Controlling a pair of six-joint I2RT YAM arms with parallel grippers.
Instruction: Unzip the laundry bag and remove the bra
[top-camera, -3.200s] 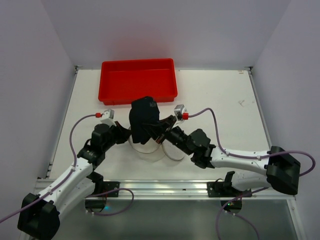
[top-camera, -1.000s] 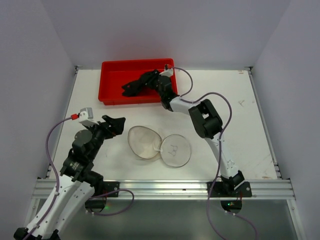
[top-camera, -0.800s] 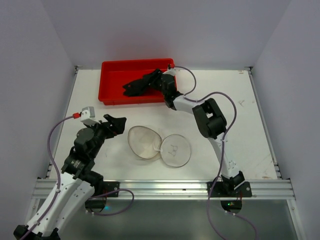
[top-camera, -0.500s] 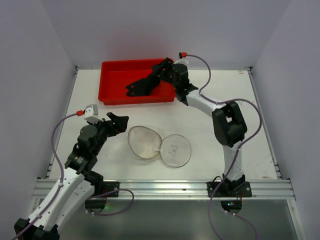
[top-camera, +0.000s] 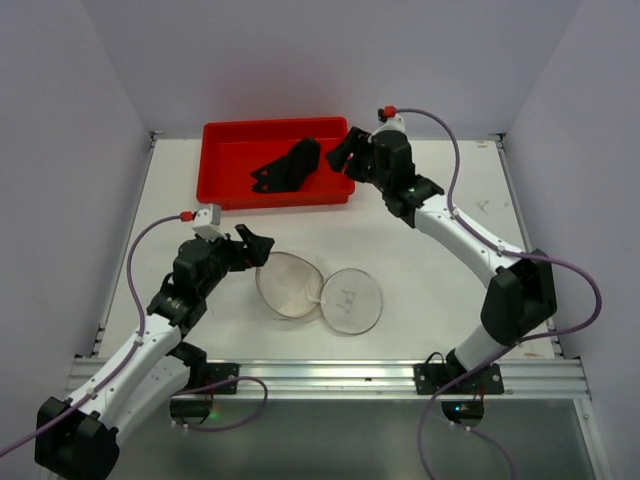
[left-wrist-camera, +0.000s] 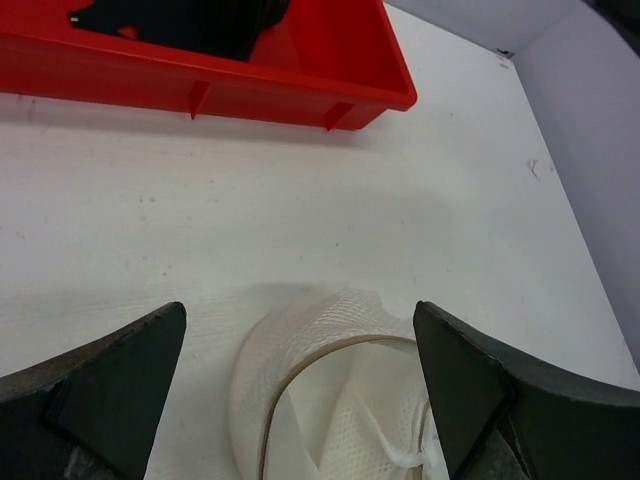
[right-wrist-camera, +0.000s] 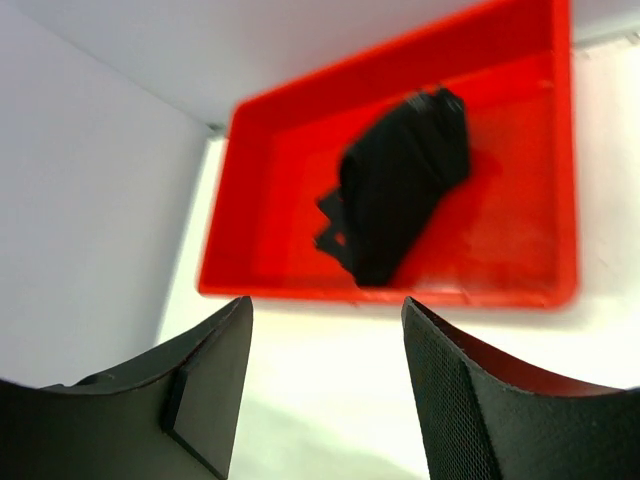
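Bra (top-camera: 288, 166) black, crumpled in red tray (top-camera: 228, 168); laundry bag (top-camera: 293, 287) open; left claw (top-camera: 262, 247), right claw (top-camera: 342, 151) spread.

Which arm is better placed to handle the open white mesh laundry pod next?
Left. The left gripper, open, hovers beside the white mesh laundry pod; the right gripper is open by the red plastic tray holding the black fabric bra.

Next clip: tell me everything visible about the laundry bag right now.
The laundry bag is a small white translucent mesh pod lying open on the table: a round bowl with a rim and, joined at its right, a round lid flap lying flat, bearing a small dark mark. No dark garment shows inside. The left gripper, open, sits by its left rim; it is not touching the bag.
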